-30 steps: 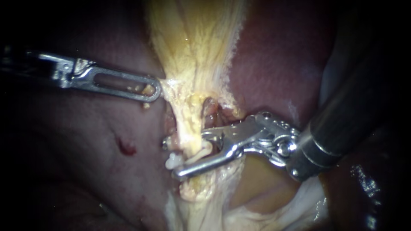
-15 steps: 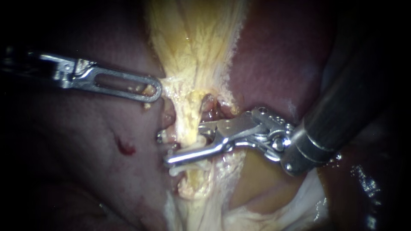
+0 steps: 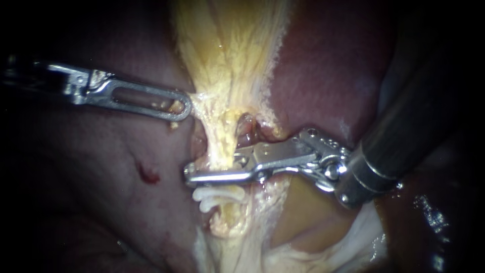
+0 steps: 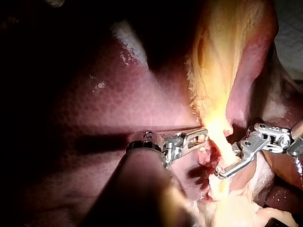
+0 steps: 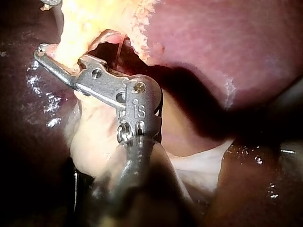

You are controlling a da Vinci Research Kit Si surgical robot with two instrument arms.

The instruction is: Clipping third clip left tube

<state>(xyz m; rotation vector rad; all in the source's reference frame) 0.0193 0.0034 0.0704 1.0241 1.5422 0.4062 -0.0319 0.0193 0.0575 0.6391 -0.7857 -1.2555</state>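
- Left instrument (image 3: pixel 184 108): shaft in from the left, lying over the liver (image 3: pixel 101 202). Its jaws were clamped on the left edge of the yellow tissue band (image 3: pixel 227 60), which tented toward them.
- Right instrument (image 3: pixel 190 174): shaft in from the right, reaching across the band. Its jaws were closed down on the left tube (image 3: pixel 222 154), one on each side, with the tips together just left of it.
- The left tube ran near-to-far mid-scene, continuing from the yellow band, with liver on both sides.
- White clips (image 3: pixel 214 194) sat on the tube just nearer than the right instrument's jaws, close to the near jaw. I could not tell how many.
- A reddish pocket (image 3: pixel 247 126) lay just right of the tube, on the far side of those jaws.
- A small red spot (image 3: pixel 148 175) marked the liver, left of the clips and apart from them.
- In the right wrist view the jaws pinched yellow tissue ahead of the shaft.
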